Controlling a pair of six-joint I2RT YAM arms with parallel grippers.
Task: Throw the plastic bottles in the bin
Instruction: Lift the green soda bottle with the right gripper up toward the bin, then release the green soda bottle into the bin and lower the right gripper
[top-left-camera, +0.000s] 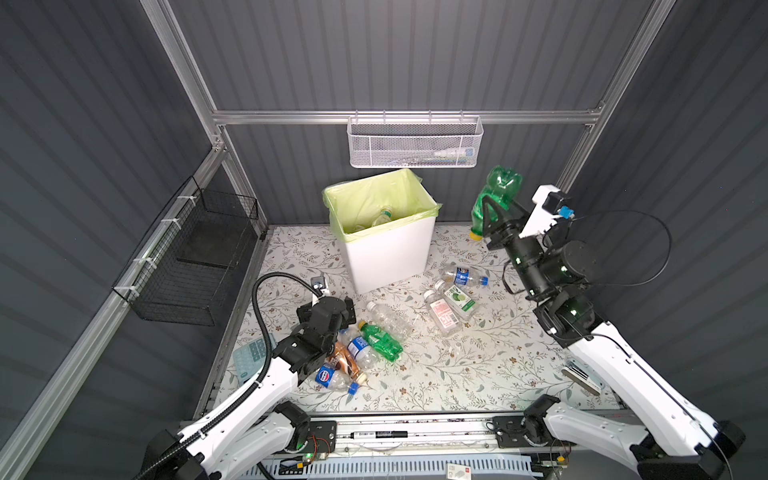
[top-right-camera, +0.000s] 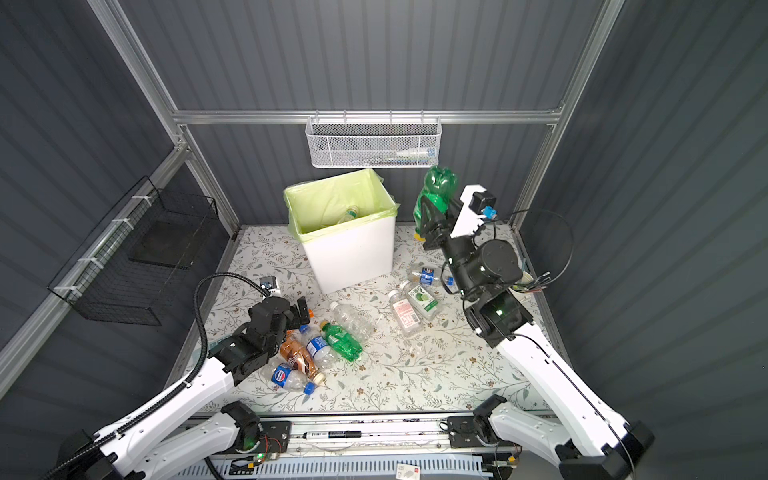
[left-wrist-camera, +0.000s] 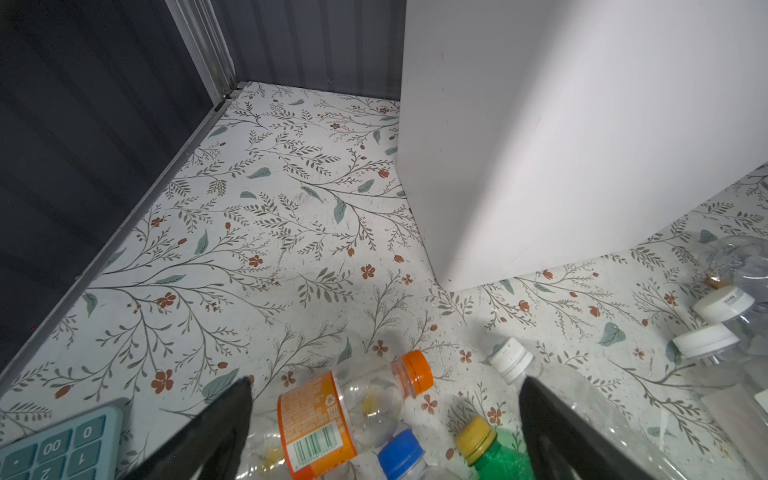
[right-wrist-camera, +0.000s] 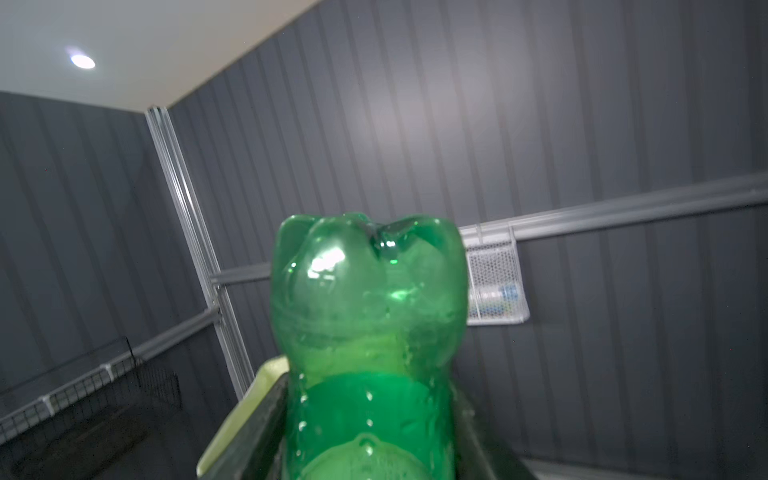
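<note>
Dark grey ribbed walls close in a table (top-left-camera: 478, 374) covered with a floral sheet. Upper centre in both top views stands the bin (top-left-camera: 386, 262) (top-right-camera: 349, 257), white, with a pale green liner over its rim; one clear bottle (top-left-camera: 382, 216) lies inside it. A black wire basket (top-left-camera: 195, 257) hangs on the left wall and a white mesh basket (top-left-camera: 415, 143) on the rail above the bin.

The right gripper (top-left-camera: 496, 212) (top-right-camera: 434, 212) is raised at the upper right, its jaws closed on the sides of the upturned green bottle (top-left-camera: 500, 183) (right-wrist-camera: 370, 311). The bottle's yellow cap points down, and it is in the air to the right of the bin's rim, not over the opening.

The left gripper (left-wrist-camera: 386, 380) is low at centre left with its jaws spread wide, holding nothing, over a heap of bottles. In that heap are the orange-label bottle (left-wrist-camera: 332, 415), the lying green bottle (top-left-camera: 380, 340), the brown bottle (top-left-camera: 345, 363) and two blue-label bottles (top-left-camera: 332, 378). A bare clear bottle (top-left-camera: 388, 318) lies just right of the heap.

Right of centre lie two square clear bottles (top-left-camera: 442, 318) side by side, and a small blue-label bottle (top-left-camera: 465, 276) above them, near the bin's lower right corner.

A pale blue calculator (top-left-camera: 251, 357) sits at the table's left edge. A black marker (top-left-camera: 378, 435) rests on the front rail.
</note>
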